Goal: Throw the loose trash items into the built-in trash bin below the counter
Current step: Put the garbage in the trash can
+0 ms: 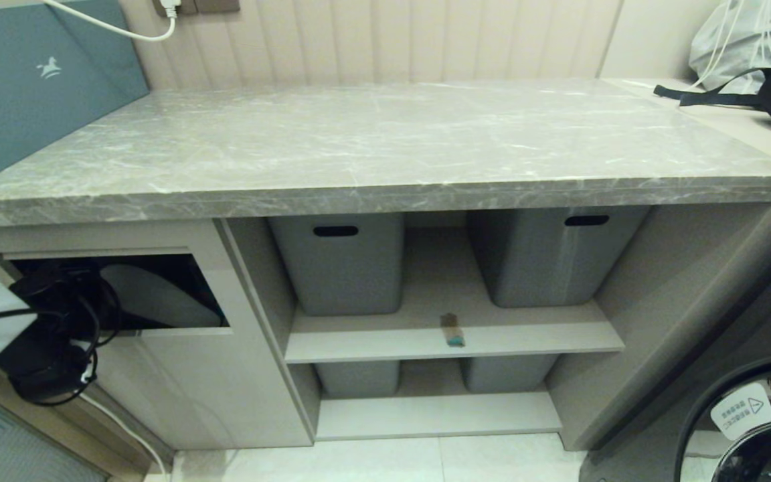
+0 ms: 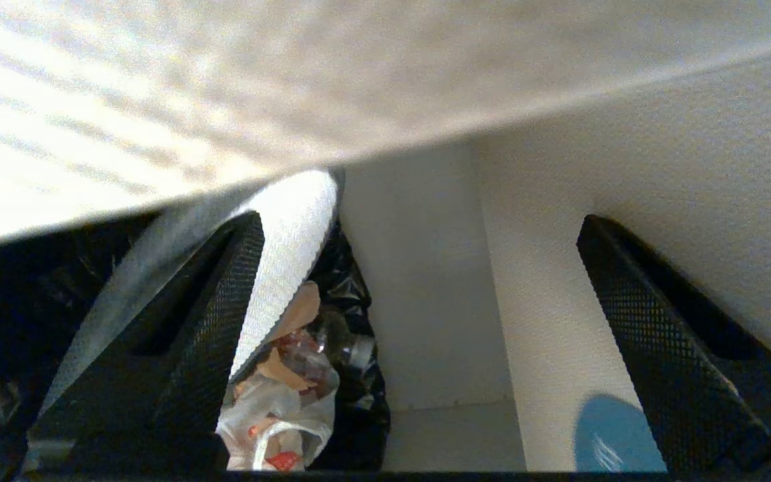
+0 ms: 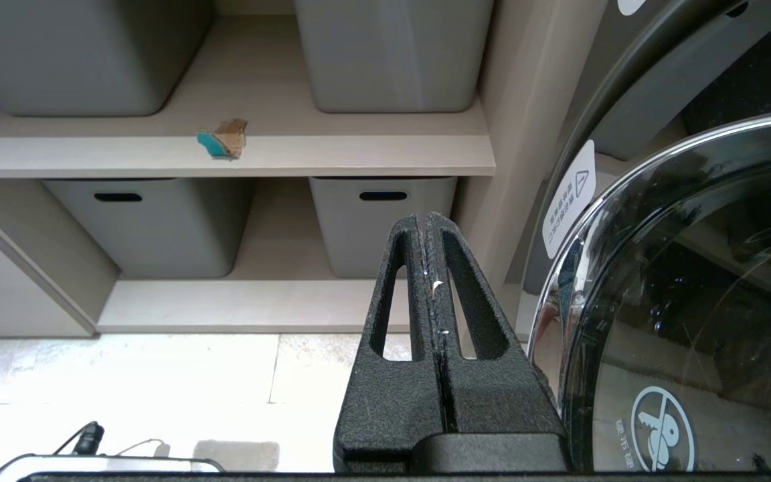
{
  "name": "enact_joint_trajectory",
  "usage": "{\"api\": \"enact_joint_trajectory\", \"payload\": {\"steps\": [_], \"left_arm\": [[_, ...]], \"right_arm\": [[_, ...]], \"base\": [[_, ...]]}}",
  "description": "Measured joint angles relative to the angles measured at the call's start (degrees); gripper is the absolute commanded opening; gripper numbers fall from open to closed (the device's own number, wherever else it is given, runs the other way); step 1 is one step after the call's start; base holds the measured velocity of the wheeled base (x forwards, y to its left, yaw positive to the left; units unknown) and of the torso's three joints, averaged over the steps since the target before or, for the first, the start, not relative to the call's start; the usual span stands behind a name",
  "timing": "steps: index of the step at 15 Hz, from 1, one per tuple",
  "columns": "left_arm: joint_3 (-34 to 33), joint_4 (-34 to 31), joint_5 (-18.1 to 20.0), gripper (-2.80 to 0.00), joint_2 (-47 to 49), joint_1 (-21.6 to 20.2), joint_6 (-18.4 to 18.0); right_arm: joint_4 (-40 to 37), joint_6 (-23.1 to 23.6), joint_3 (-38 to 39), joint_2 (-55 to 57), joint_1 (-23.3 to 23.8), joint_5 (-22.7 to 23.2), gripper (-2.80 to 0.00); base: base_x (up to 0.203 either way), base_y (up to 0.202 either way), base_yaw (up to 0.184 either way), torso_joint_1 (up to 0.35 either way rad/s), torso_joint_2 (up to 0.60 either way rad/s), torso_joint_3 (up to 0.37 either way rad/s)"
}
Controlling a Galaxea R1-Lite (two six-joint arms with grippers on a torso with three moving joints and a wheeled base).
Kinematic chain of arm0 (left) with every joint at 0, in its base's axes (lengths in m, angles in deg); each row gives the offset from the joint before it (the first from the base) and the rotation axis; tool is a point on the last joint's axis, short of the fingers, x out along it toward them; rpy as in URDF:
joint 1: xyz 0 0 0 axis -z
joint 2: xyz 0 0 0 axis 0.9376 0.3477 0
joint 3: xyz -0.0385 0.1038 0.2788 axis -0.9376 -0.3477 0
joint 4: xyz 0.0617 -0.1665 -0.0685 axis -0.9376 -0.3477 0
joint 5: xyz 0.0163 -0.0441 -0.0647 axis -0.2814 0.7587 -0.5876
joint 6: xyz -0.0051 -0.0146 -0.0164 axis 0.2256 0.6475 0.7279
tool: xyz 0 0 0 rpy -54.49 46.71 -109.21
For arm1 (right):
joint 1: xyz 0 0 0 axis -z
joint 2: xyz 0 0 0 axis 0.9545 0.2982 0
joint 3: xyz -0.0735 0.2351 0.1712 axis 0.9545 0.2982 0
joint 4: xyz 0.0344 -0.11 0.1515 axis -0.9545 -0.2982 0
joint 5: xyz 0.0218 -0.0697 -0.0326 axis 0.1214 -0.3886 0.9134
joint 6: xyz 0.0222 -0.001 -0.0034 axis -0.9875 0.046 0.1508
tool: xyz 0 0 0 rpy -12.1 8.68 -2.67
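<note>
Left gripper [image 2: 419, 348], fingers spread and empty, sits at the bin opening [image 1: 118, 291] where the slipper [image 2: 292, 234] tips in over the bagged rubbish, while the brown strip [image 1: 452, 330] waits on the shelf [image 1: 559, 338] (right gripper [image 3: 434, 221] pressed shut, parked).

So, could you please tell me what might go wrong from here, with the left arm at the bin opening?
1. The open left gripper sits inside the beige built-in trash bin; the pushed-in flap could catch it on withdrawal.
2. The flat grey fabric slipper lies against one finger and may drag back out.
3. The small brown strip with a teal end remains on the shelf.
</note>
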Motion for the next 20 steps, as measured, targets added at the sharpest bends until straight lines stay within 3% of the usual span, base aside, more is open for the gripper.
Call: {"api": "enact_joint_trajectory", "payload": {"steps": [4,9,16,20], "left_arm": [[-4.48,0.73,-0.49,0.0,-1.71,1.1,0.29],[-18.16,6.17,-1.15,0.0,-7.06,2.18,0.38],[-33.57,6.54,-3.98,0.0,-18.7,4.16,1.84],[-35.63,6.75,-6.93,0.0,-19.93,3.08,2.58]], "right_arm": [[0.0,0.02,0.0,0.0,0.0,0.0,-2.8],[0.0,0.0,0.0,0.0,0.0,0.0,-2.8],[0.0,0.0,0.0,0.0,0.0,0.0,-2.8],[0.0,0.02,0.0,0.0,0.0,0.0,-2.8]], "base": [[0.0,0.0,0.0,0.0,0.0,0.0],[0.0,0.0,0.0,0.0,0.0,0.0],[0.0,0.0,0.0,0.0,0.0,0.0],[0.0,0.0,0.0,0.0,0.0,0.0]]}}
